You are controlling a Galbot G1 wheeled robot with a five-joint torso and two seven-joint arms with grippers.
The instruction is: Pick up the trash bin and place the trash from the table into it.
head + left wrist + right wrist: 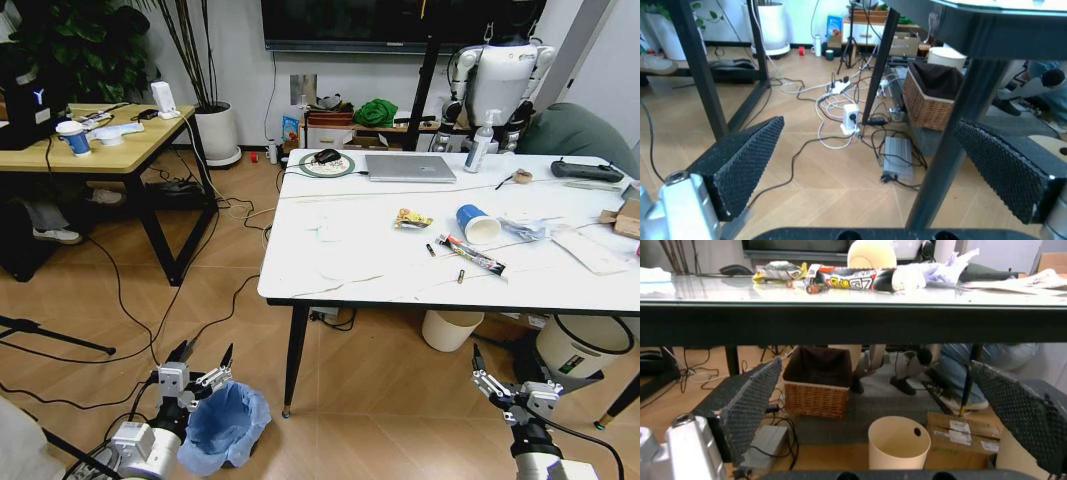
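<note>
The trash bin (226, 425), lined with a ruffled light blue bag, stands on the floor near the table's front left leg. My left gripper (205, 354) hovers open just beside the bin's left rim, holding nothing; its wrist view shows black ribbed fingers (740, 160) spread wide. Trash lies on the white table (340, 265): a blue paper cup (478, 222), a yellow snack wrapper (411, 218), a red-and-white tube (472, 255) and white wrappers (590, 250). My right gripper (497, 378) is open and low, below the table's front edge. From the right wrist, the tube (850, 279) lies on the tabletop.
A plain cream bin (450, 328) and a white black-rimmed bin (585, 345) stand under the table, with a wicker basket (817, 385) behind. A laptop (410, 167) sits at the table's back. A wooden table (100, 140) stands left. Cables (230, 290) cross the floor.
</note>
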